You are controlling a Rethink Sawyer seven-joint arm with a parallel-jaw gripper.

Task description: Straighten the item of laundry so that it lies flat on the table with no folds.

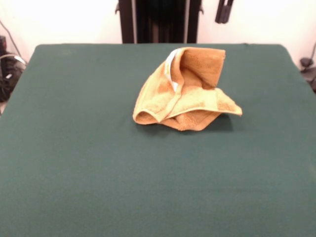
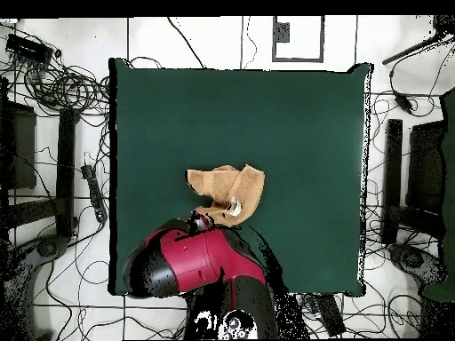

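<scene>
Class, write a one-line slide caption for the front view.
Crumpled orange-tan towel heaped on the green table, still folded, with the gripper drawn back above.

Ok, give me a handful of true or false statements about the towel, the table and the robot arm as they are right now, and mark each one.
1. The towel lies flat with no folds. False: it is bunched into a crumpled heap, with folds standing up.
2. The table is covered in dark green cloth. True.
3. The towel is blue. False: it is orange-tan, with paler bands.
4. In the overhead view the red and black arm reaches over the table edge nearest the robot's base. True.
5. The towel hangs over the table's edge. False: it sits wholly on the green cloth, away from every edge.
6. A small white label shows on the towel. True.
</scene>
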